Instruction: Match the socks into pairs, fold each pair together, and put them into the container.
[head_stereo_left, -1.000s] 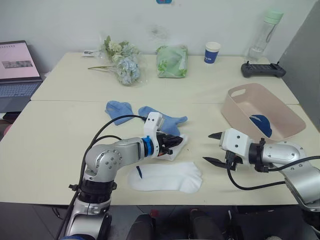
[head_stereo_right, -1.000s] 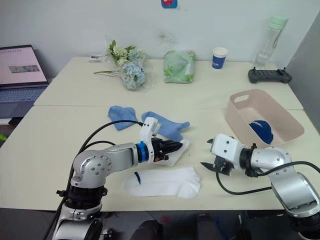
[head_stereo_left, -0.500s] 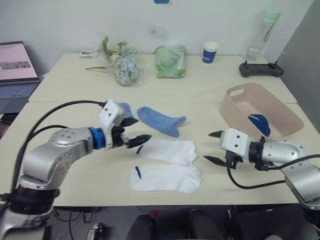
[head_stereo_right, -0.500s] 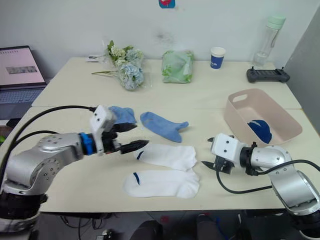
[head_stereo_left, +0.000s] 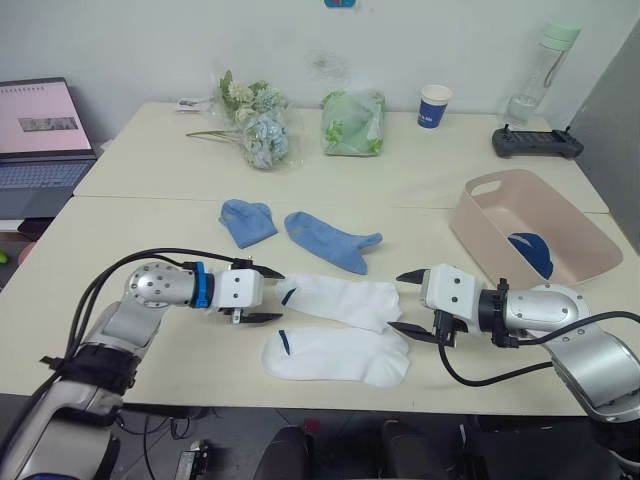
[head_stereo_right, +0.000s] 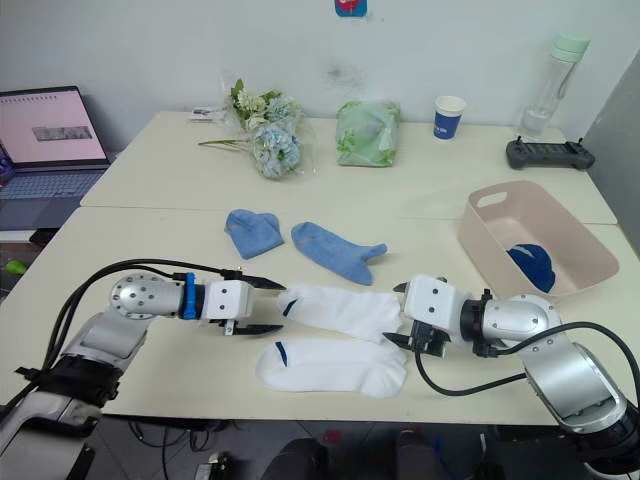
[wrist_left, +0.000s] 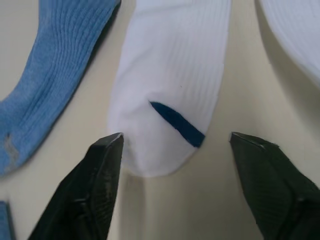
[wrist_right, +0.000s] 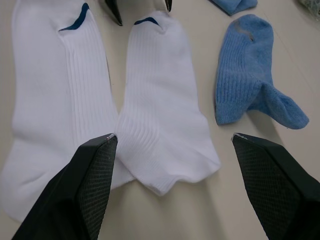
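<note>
two white socks (head_stereo_left: 338, 300) (head_stereo_left: 335, 355) overlap at the right end; both grippers (head_stereo_left: 260, 295) (head_stereo_left: 405, 302) have jaws spread, empty. risk: right pinch snags both layers and drags the lower sock askew.

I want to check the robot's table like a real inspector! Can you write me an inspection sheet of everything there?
Surface: pale table.
Job's things: two white socks side by side at the front; two light blue socks behind them; a dark navy pair in the pink container.
Clutter: flowers, green bag, blue cup, bottle, controller.
Claws: left claw and right claw open, one at each end of the farther white sock.
Cables: black, along both arms.
Surroundings: laptop, white wall.
</note>
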